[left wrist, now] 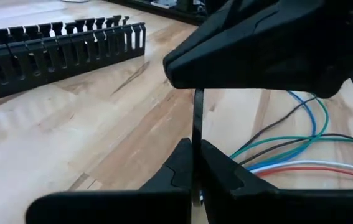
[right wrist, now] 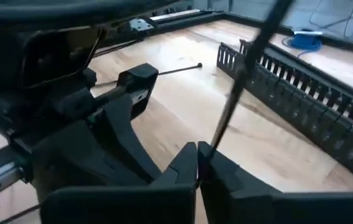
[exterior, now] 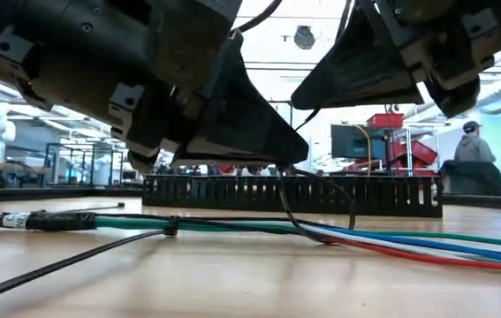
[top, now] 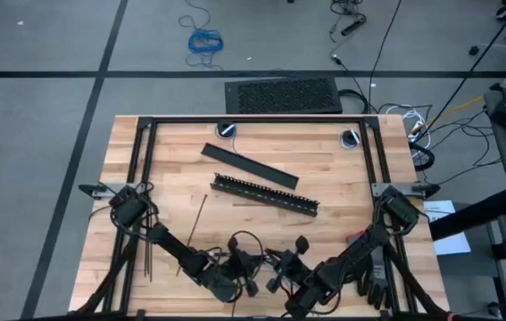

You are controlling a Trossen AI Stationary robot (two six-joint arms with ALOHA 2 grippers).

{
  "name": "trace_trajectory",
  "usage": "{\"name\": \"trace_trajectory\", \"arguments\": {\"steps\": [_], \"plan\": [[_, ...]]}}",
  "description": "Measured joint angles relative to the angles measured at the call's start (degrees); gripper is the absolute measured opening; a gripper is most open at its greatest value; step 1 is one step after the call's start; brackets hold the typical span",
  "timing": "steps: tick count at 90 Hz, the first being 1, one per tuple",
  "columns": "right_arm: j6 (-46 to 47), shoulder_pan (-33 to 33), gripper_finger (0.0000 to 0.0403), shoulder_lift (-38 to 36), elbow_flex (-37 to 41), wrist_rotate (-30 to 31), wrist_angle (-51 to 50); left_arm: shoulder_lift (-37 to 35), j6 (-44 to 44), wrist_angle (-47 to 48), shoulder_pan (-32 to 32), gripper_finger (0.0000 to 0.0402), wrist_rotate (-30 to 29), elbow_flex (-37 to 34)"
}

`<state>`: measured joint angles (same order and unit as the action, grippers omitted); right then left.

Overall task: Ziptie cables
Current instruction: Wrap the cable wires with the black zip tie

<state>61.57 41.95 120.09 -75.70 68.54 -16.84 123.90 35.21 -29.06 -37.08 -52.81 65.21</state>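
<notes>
Both grippers meet low over the wooden surface (top: 172, 178), on the near side of the black slotted bar (top: 265, 193), the landmark for everything here. The left gripper (left wrist: 196, 163) has its fingers (left wrist: 177, 168) pressed together on a thin black ziptie (left wrist: 197, 118) that rises straight up between them. The right gripper (right wrist: 198, 163) likewise has its fingers (right wrist: 182, 165) closed on a thin black strip that slants up toward the slotted bar; it looks like a ziptie too, but whether it is the same one cannot be told. The cables (exterior: 391, 240) lie flat on the surface in front of the slotted bar, under the two grippers, with blue, green, white and red strands fanning out at one end and a black wrapped end (exterior: 42, 221) at the other. A dark band (exterior: 171, 226) circles the bundle near that wrapped end. Spare zipties (top: 148, 250) lie on the surface to the left of the slotted bar. A flat black bar (top: 249, 166) lies just behind the slotted bar.
</notes>
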Motion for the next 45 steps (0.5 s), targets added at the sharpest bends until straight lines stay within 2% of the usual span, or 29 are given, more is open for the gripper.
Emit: {"name": "trace_trajectory", "arguments": {"steps": [26,45], "plan": [[-3.8,-1.31,0.0,-0.83,-0.85,1.15,-6.91,-0.13,0.4,-0.2,0.11,0.0017,-0.66,0.04],[-5.13,-1.64,0.0,-0.96,-5.8,4.14,-15.92,-0.17,0.45,-0.24,0.07,0.0017,-0.68,0.09]]}}
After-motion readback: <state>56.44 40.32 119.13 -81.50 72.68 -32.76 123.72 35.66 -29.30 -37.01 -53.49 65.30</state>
